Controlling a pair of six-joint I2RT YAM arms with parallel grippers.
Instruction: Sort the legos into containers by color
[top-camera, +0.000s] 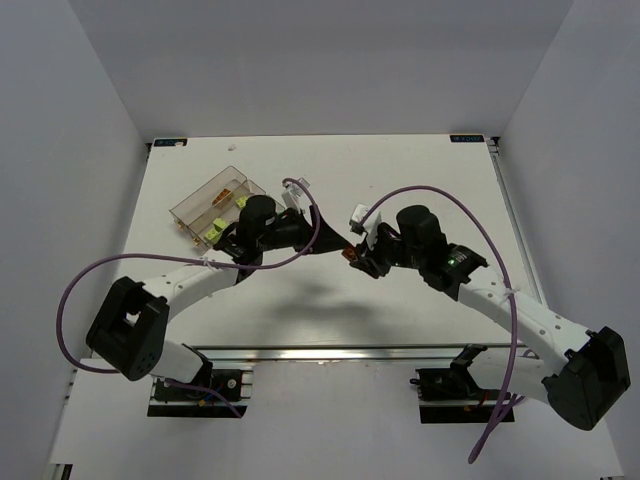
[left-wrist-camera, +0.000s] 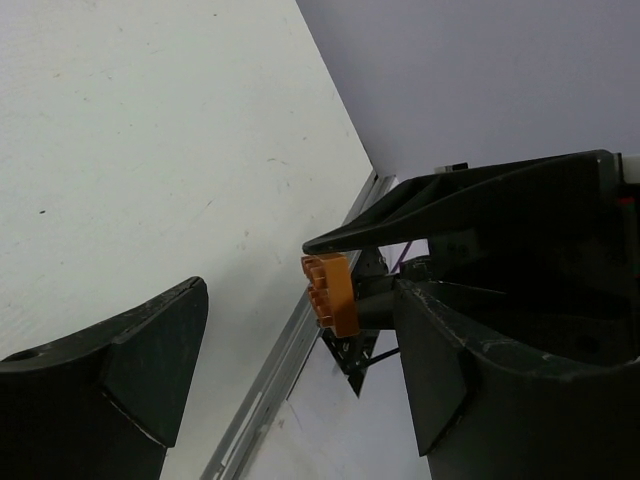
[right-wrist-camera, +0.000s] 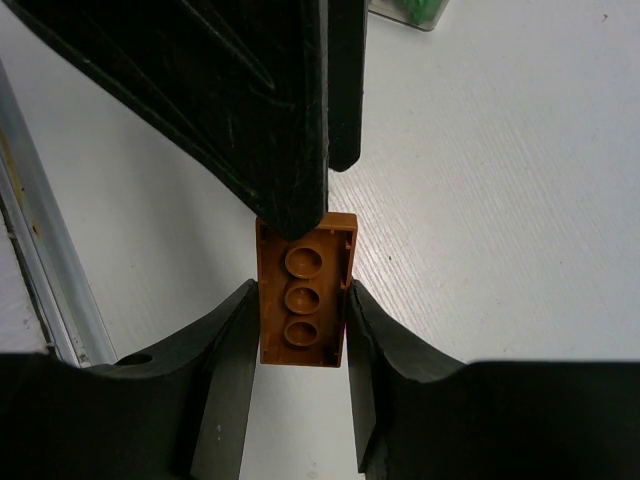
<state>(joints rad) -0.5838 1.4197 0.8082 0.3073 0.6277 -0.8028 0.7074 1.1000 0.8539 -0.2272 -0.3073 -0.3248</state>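
My right gripper (right-wrist-camera: 302, 325) is shut on an orange lego (right-wrist-camera: 303, 262), gripping its long sides, hollow underside toward the camera, held above the table. In the top view this gripper (top-camera: 353, 258) meets my left gripper (top-camera: 333, 244) near the table's middle. My left gripper (left-wrist-camera: 295, 320) is open, and the orange lego (left-wrist-camera: 331, 290) sits just beyond its spread fingertips. In the right wrist view a left finger (right-wrist-camera: 230, 110) comes down onto the lego's far end. The clear tray (top-camera: 186, 209) lies at the back left with lime-yellow legos (top-camera: 213, 228) and an orange one (top-camera: 227, 192) inside.
A tray corner holding something green (right-wrist-camera: 408, 8) shows at the top of the right wrist view. A metal rail (left-wrist-camera: 290, 350) runs along the table's edge. Purple cables (top-camera: 440, 200) loop over both arms. Grey walls enclose the table.
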